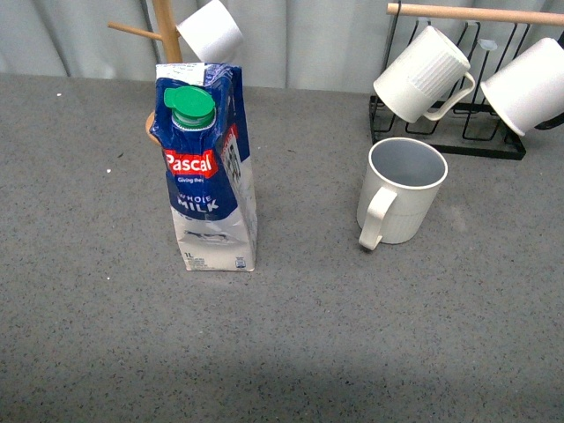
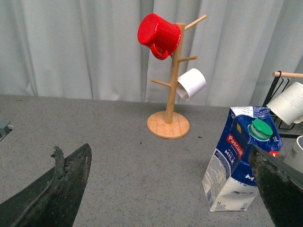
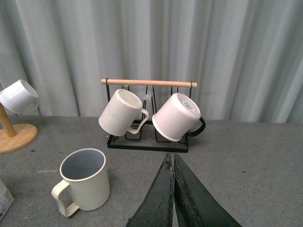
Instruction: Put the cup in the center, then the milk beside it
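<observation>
The cup (image 1: 401, 190) is a cream-white ribbed mug with a greyish inside. It stands upright on the grey table, right of centre, its handle toward me; it also shows in the right wrist view (image 3: 84, 178). The milk (image 1: 208, 167), a blue-and-white Pascal carton with a green cap, stands upright left of centre, well apart from the cup; it also shows in the left wrist view (image 2: 241, 164). Neither gripper shows in the front view. My left gripper (image 2: 170, 189) is open and empty, short of the carton. My right gripper (image 3: 171, 158) is shut and empty, apart from the cup.
A black wire rack (image 1: 449, 132) with a wooden bar at the back right holds a whiter ribbed mug (image 1: 421, 73) and a smooth white mug (image 1: 527, 84). A wooden mug tree (image 2: 169, 118) behind the carton holds a red mug (image 2: 158, 33) and a small white cup (image 2: 191, 83). Grey curtain behind.
</observation>
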{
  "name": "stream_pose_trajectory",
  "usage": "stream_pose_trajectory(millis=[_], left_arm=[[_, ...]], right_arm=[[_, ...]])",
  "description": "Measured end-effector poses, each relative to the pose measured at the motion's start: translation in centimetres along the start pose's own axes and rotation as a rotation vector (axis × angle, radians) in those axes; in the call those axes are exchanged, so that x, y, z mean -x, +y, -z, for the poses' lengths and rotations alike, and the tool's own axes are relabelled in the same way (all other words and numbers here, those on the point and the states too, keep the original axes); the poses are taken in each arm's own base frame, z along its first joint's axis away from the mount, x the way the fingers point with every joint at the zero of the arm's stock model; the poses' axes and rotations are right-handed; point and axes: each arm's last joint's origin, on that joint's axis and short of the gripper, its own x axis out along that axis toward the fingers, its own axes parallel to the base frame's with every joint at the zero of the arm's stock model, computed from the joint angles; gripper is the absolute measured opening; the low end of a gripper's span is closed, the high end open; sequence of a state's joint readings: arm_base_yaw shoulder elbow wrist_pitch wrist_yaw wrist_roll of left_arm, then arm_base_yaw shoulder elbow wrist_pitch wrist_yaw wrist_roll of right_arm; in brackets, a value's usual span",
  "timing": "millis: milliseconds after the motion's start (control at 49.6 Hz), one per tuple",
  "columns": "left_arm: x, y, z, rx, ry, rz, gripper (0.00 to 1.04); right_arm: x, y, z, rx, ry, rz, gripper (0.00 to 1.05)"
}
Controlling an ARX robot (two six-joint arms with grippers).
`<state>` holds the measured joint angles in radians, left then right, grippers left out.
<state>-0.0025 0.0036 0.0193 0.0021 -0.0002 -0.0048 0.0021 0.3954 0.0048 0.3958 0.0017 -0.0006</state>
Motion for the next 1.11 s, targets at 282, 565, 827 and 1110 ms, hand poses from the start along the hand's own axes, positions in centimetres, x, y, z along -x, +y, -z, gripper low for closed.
stream_pose_trajectory(millis=[282,565,827,1110], left_arm=[[0.0,0.0,0.0,0.000,0.000,0.000,0.98],[0.0,0.0,0.0,0.000,0.000,0.000,0.98],[0.0,0.0,0.0,0.000,0.000,0.000,0.98],[0.0,0.0,0.0,0.000,0.000,0.000,0.98]], right_arm=[[0.8,0.0,-0.1,0.000,-0.003,0.000,0.01],[1.3,0.0,0.0,0.000,-0.004,0.000,0.01],[2.5,0.0,0.2,0.000,0.002,-0.003,0.01],[2.5,0.0,0.3,0.000,0.002,-0.003,0.28]])
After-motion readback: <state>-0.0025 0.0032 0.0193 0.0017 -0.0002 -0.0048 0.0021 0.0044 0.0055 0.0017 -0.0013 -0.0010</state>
